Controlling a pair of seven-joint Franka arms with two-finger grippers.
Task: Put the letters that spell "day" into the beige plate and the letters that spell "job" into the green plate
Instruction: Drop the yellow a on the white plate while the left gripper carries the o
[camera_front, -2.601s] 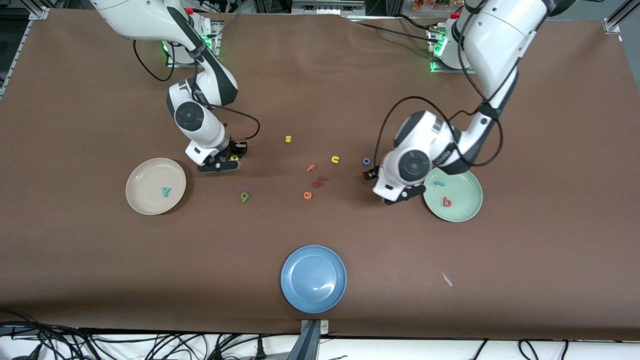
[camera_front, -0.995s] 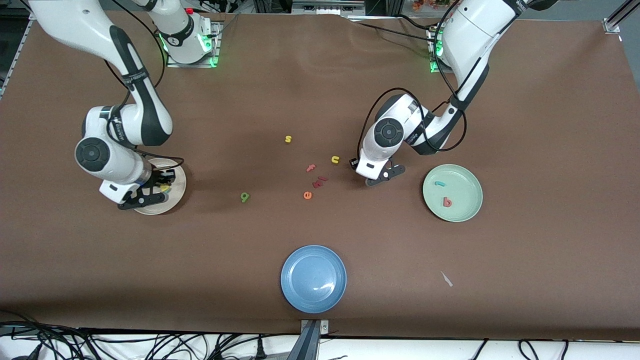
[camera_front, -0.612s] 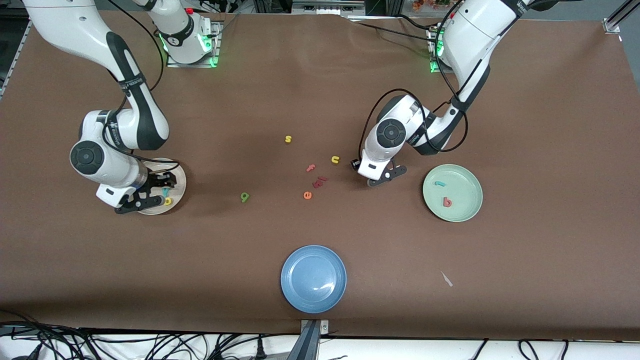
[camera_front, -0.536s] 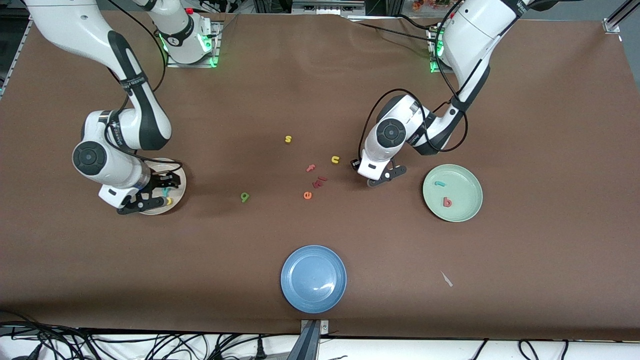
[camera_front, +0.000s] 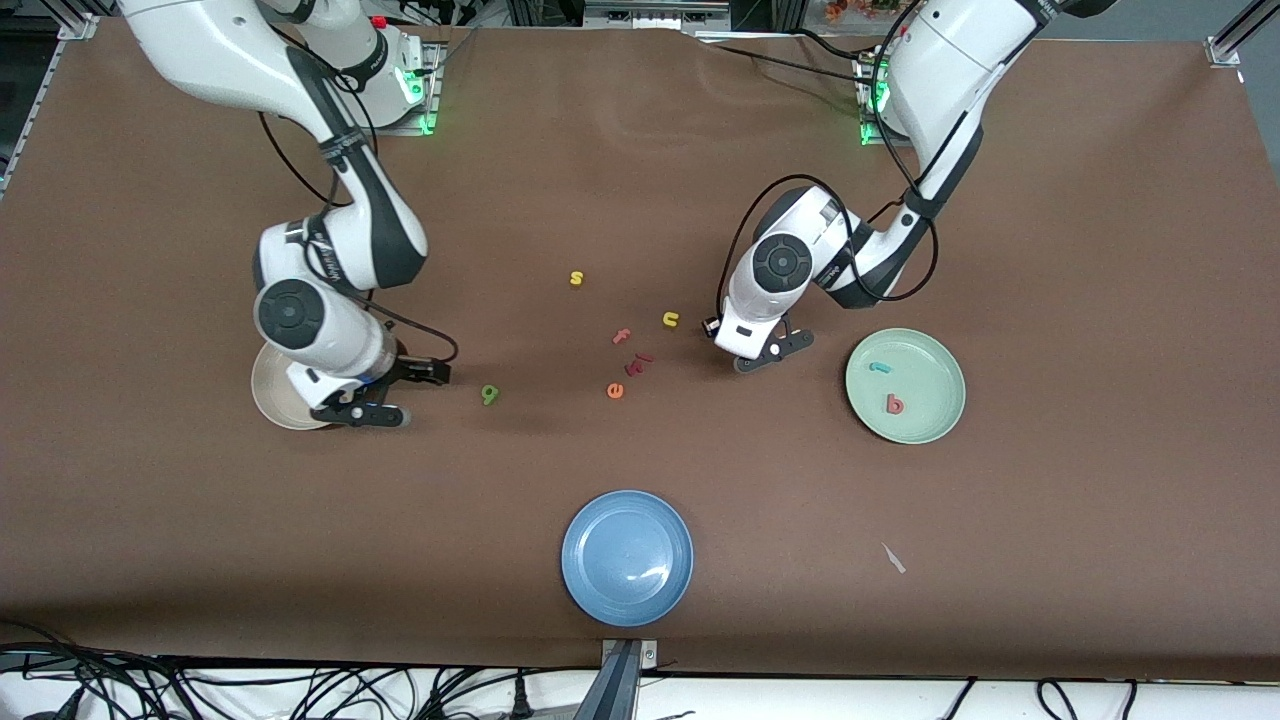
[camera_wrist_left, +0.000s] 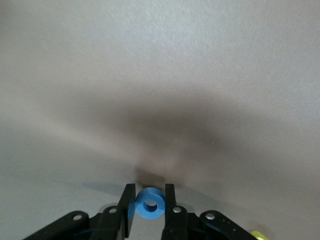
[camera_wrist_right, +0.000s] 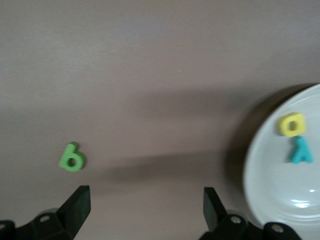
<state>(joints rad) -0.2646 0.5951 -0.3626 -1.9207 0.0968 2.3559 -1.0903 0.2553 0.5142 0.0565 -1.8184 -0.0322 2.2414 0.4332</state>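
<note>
Blue plate (camera_front: 627, 558) near the front edge of a brown table (camera_front: 1080, 250); yellow "s" (camera_front: 576, 278), yellow "u" (camera_front: 670, 319), pink "f" (camera_front: 621, 336), orange "e" (camera_front: 615, 391) scattered mid-table.

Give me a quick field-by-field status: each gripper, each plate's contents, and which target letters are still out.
left gripper: shut on the blue o, low over bare table near the green plate
right gripper: open, empty, beside the beige plate
beige plate: teal y and yellow letter inside
green plate: teal j and red b inside
still out: dark green letter on the table between the right gripper and the stray letters
blue plate: nothing in it
</note>
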